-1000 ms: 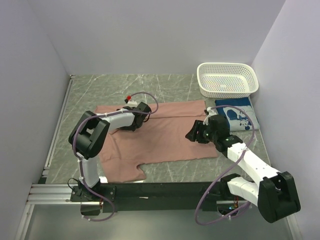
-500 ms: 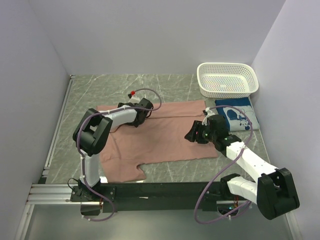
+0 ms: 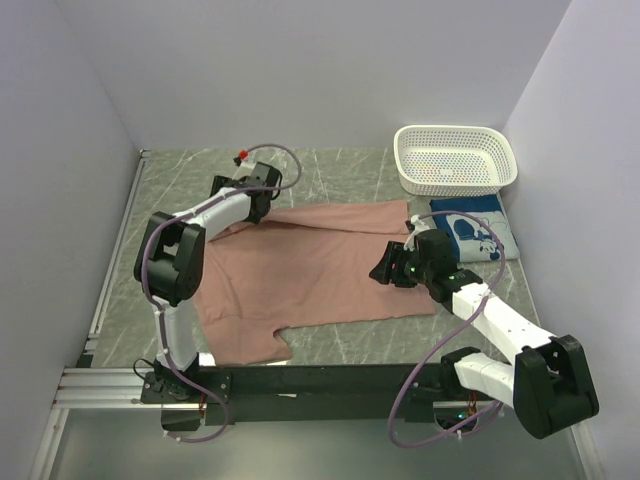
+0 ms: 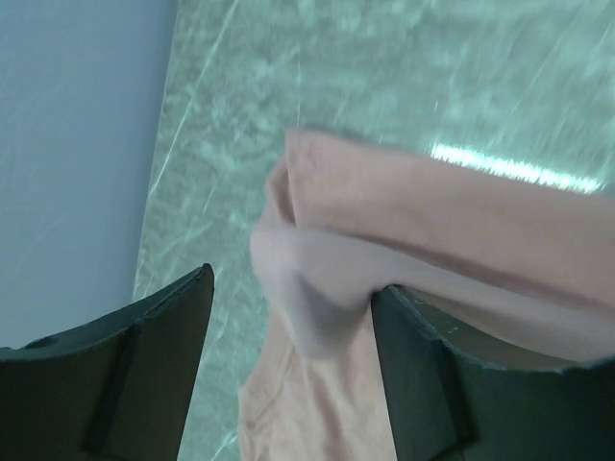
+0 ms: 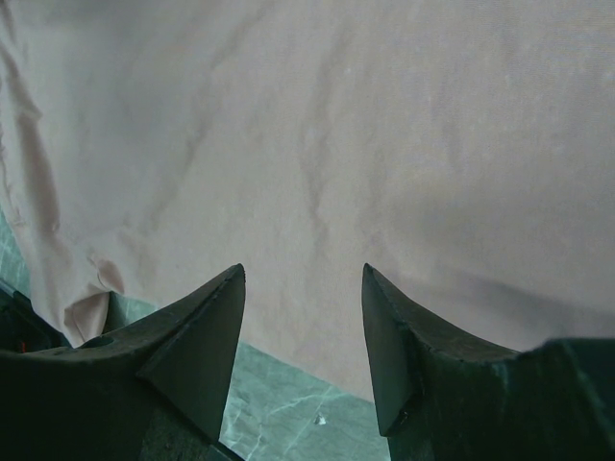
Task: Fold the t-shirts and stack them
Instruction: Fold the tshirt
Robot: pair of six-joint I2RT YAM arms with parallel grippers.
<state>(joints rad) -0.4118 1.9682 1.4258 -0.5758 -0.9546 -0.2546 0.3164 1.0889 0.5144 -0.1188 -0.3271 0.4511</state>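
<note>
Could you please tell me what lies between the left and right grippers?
Only the pink t-shirt, spread out flat, lies between the left gripper and the right gripper; the top view shows it.

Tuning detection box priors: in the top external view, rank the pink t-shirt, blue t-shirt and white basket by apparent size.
1. pink t-shirt: spread out, by far the largest.
2. white basket.
3. blue t-shirt: folded. The right arm hides its left edge, so how much smaller it is than the basket is unsure.

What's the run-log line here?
left gripper: open at corner of pink shirt | right gripper: open over pink shirt | blue shirt: folded by basket
</note>
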